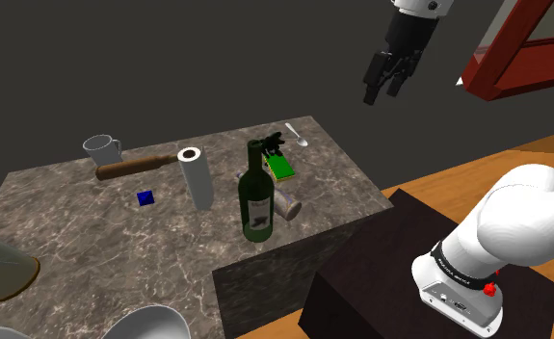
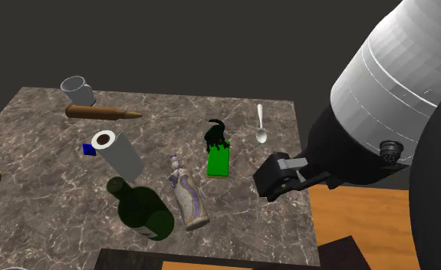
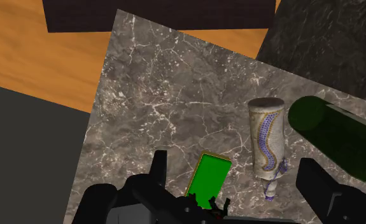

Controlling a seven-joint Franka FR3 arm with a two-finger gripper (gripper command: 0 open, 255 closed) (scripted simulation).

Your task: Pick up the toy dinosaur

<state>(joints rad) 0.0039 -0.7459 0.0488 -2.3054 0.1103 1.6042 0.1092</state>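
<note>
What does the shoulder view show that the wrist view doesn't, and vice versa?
Shoulder view adds: white mug, brown tapered rod, white paper-towel roll, small blue cube, pale spoon, more of the black toy dinosaur, and the black hand high over the marble table. Wrist view adds: the blue dotted stripe along the pale bottle lying on its side, and open fingers framing the flat green slab. Shared: dark green glass bottle, pale bottle, green slab, marble top, orange wood floor.

- I count 1 mug [image 1: 99, 148]
- 2 bottles: green bottle [image 1: 255, 204], patterned bottle [image 2: 186, 195]
- 1 paper roll [image 1: 196, 176]
- 1 spoon [image 1: 297, 135]
- 1 blue cube [image 1: 146, 197]
- 1 brown stick [image 1: 135, 167]
- 1 toy dinosaur [image 2: 216, 136]
</note>
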